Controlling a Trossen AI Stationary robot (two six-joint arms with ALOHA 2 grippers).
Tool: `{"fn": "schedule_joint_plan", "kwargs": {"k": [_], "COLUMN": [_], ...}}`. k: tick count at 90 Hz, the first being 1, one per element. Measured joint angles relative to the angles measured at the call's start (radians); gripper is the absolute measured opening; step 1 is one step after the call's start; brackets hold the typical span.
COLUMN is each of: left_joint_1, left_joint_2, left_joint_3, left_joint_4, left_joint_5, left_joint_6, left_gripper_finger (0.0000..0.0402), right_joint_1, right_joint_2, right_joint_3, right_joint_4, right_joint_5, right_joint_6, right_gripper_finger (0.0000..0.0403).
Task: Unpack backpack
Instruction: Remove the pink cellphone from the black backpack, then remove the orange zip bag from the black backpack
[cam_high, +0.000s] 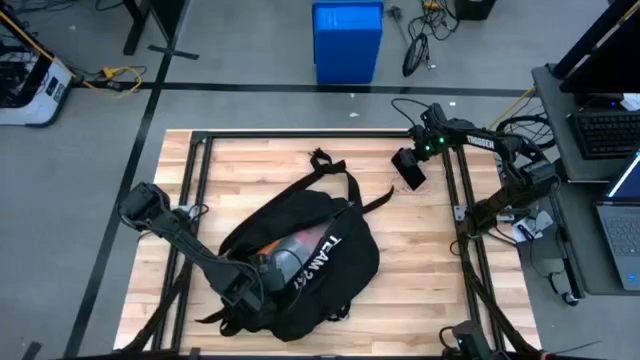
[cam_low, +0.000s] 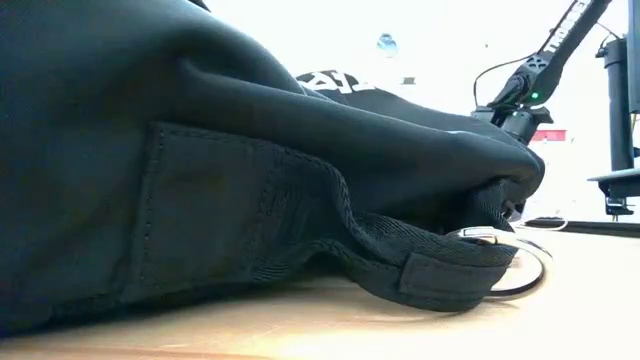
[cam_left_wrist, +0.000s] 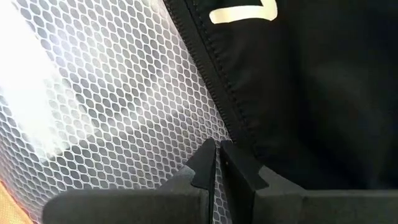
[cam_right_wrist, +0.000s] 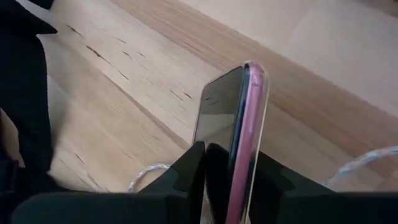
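Note:
The black backpack (cam_high: 300, 260) with white lettering lies flat on the middle of the wooden table and fills the low view (cam_low: 200, 150). Its zipped mouth gapes toward the left, and a white mesh pouch (cam_high: 288, 255) with some orange beside it shows in the opening. My left gripper (cam_high: 262, 270) reaches into that mouth and is shut over the mesh (cam_left_wrist: 112, 93), right beside the zipper edge (cam_left_wrist: 211, 68). My right gripper (cam_high: 412, 172) hovers over the table's far right part, shut on a dark phone in a pink case (cam_right_wrist: 233, 112). My left gripper is closed with nothing between its two fingertips, over the pouch's white mesh (cam_left_wrist: 214, 140), right beside the backpack's zipper edge. The fingers come slanting from the table's left side into the opening. The pouch still lies inside the backpack. My right gripper pinches the phone between its two fingers across its flat faces, one finger (cam_right_wrist: 189, 165) on the dark screen and one on the pink back (cam_right_wrist: 252, 155). The phone stands on edge out past the fingertips, lifted clear of the table.
Black frame rails (cam_high: 190, 200) border the table on the left and right. A clear cable (cam_right_wrist: 149, 171) lies on the wood below the phone. Bare wood (cam_high: 420, 270) shows to the right of the backpack. A blue bin (cam_high: 347, 40) stands on the floor beyond the far edge.

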Motion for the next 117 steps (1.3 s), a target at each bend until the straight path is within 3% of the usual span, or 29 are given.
{"fn": "schedule_joint_plan", "kwargs": {"k": [23,64,89,117], "left_joint_1": [0.0,0.0,0.0,0.0], "left_joint_2": [0.0,0.0,0.0,0.0], "left_joint_3": [0.0,0.0,0.0,0.0], "left_joint_4": [0.0,0.0,0.0,0.0], "left_joint_5": [0.012,0.024,0.027,0.022], "left_joint_6": [0.0,0.0,0.0,0.029], "left_gripper_finger": [0.0012,0.0012,0.0012,0.0012], "right_joint_1": [0.0,0.0,0.0,0.048], "right_joint_2": [0.0,-0.002,-0.061,-0.234], "right_joint_3": [0.0,0.0,0.0,0.0], "right_joint_4": [-0.004,-0.018,0.004,-0.018], "right_joint_5": [0.002,0.083,0.089,0.102], "right_joint_6": [-0.066,-0.086,-0.073,-0.067], "right_gripper_finger": [0.0081,0.0175,0.0178,0.0178]}}
